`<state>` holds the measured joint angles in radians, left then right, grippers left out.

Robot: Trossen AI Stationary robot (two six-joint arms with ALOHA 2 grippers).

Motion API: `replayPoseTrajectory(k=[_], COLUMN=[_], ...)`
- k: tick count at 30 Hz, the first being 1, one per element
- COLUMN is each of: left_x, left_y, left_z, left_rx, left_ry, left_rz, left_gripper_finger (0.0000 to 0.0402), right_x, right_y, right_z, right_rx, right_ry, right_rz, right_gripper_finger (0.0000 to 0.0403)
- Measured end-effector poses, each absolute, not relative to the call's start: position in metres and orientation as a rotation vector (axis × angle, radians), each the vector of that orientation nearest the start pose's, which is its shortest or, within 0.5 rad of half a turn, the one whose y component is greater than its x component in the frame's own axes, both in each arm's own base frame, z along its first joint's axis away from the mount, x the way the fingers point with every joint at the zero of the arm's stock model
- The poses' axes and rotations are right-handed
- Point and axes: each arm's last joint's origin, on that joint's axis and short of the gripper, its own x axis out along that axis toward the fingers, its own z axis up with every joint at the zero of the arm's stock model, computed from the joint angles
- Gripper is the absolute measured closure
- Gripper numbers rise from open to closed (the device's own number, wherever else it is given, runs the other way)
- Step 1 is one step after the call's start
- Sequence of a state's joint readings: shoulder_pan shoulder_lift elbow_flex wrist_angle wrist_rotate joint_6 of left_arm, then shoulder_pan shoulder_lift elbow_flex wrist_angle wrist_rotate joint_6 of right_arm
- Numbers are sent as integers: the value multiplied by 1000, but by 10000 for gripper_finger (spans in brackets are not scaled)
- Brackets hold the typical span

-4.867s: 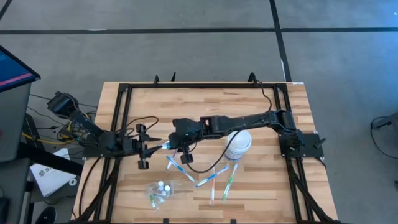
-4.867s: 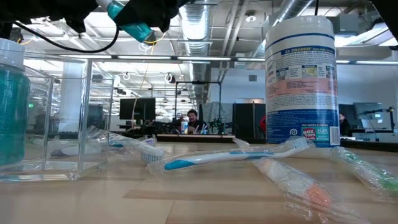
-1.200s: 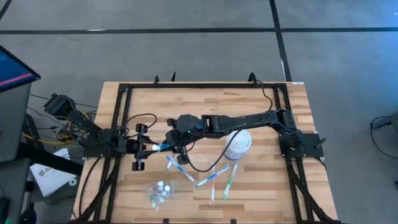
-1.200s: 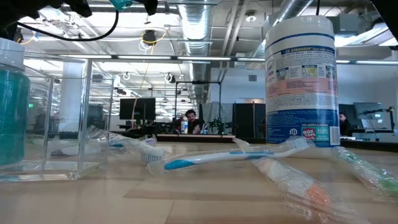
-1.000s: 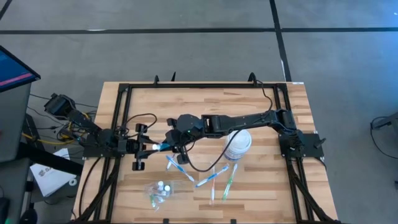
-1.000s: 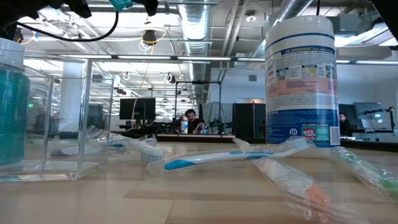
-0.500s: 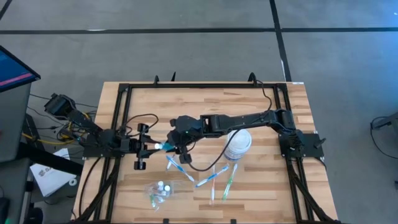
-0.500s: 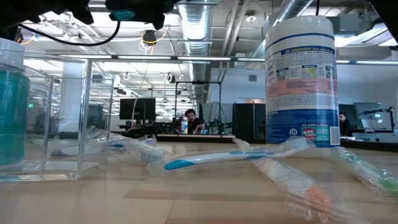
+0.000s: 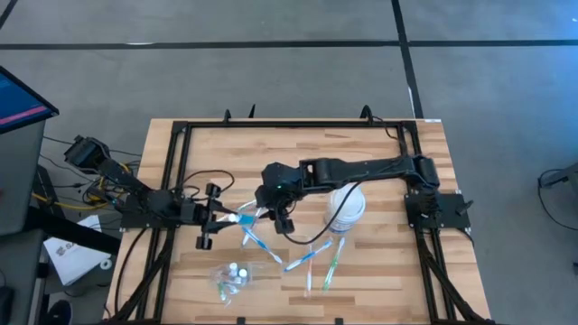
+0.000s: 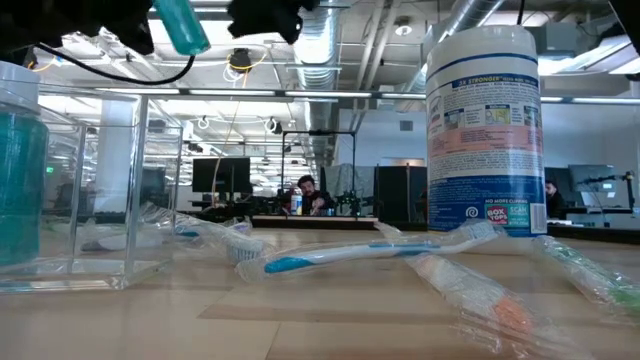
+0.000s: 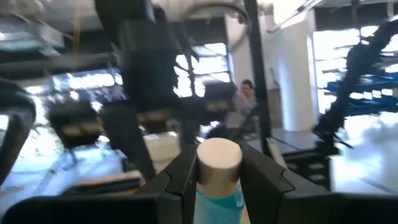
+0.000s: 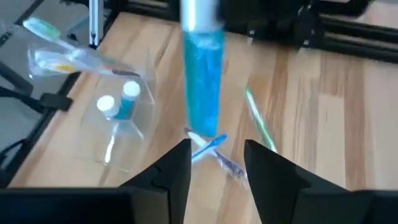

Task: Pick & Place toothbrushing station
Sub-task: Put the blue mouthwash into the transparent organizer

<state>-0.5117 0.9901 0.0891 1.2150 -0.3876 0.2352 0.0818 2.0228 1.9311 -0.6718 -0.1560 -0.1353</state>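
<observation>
High view: held a small blue white-capped bottle (image 9: 244,217) over the left middle of the pale wooden table (image 9: 379,271) in the left gripper (image 9: 226,218), jaws clamped on it. Kept the right gripper (image 9: 282,219) just beside the bottle's far end, jaws apart and empty. Left a clear plastic box (image 9: 233,275) with two more bottles near the front edge, slim pale toothbrushes (image 9: 307,260) scattered at front centre, and a white wipes canister (image 9: 345,209) beside them.

Low view: showed the bottle tilted high above the table, over a clear plastic box (image 10: 90,190), with the toothbrushes lying flat in front of the canister.

Left wrist view: confirmed the grip, with the white cap poking out between the two dark fingers (image 11: 180,180).

Right wrist view: looked down past spread fingers (image 12: 176,168) at the bottle, with nothing between them and the box on the table beyond.

Read as a hand-over from right arm to left, apparently complete. Called next for carrying the bottle to its place, probably the box, and lowering it without loosening the grip early.
</observation>
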Motion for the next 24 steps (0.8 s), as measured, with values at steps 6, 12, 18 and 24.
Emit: replayPoseTrajectory(k=[6,12,18,24], left_x=[149,149,150,150], left_y=[-75,-78,-80,-80], left_z=[194,191,184,181], left_rx=[48,-6,-56,-71], left_ry=[-258,-222,-142,-113], left_rz=[-220,-330,-390,-399], left_gripper_finger=[315,315,315,314], right_x=[436,428,423,422], right_y=[40,40,39,40], right_z=[321,329,336,335], right_rx=[-85,-67,-66,-66], right_ry=[822,831,833,841], right_rz=[275,269,267,268], right_gripper_finger=[274,280,280,282])
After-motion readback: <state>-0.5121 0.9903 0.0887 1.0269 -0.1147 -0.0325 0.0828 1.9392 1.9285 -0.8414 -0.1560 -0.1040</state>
